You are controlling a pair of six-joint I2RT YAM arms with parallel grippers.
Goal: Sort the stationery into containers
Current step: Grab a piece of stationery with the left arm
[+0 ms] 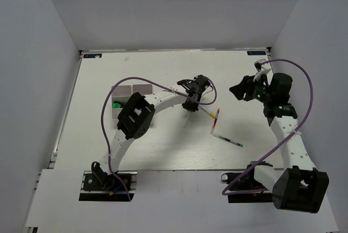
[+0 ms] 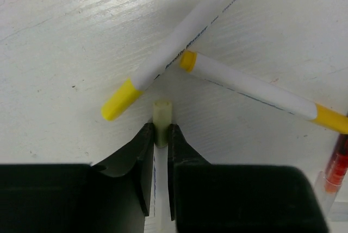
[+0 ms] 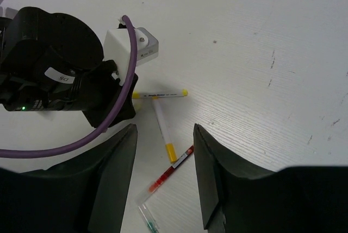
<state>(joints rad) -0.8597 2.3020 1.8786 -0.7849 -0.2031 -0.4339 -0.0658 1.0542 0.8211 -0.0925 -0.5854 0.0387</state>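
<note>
Evidently the left gripper (image 2: pixel 160 135) has jaws clamped on a thin white, pale-tipped pen (image 2: pixel 162 112), probably to lift it off the tabletop (image 2: pixel 54 54); the right gripper (image 3: pixel 165 146) hangs wide, empty

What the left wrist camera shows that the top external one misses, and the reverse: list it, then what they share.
Only left wrist: the left gripper shut on a thin white pen, and the print along a yellow-capped pen. Only top external: the white tray holding something green, the right gripper, a green-tipped pen. Both: the red-tipped pen and the white table.
</note>
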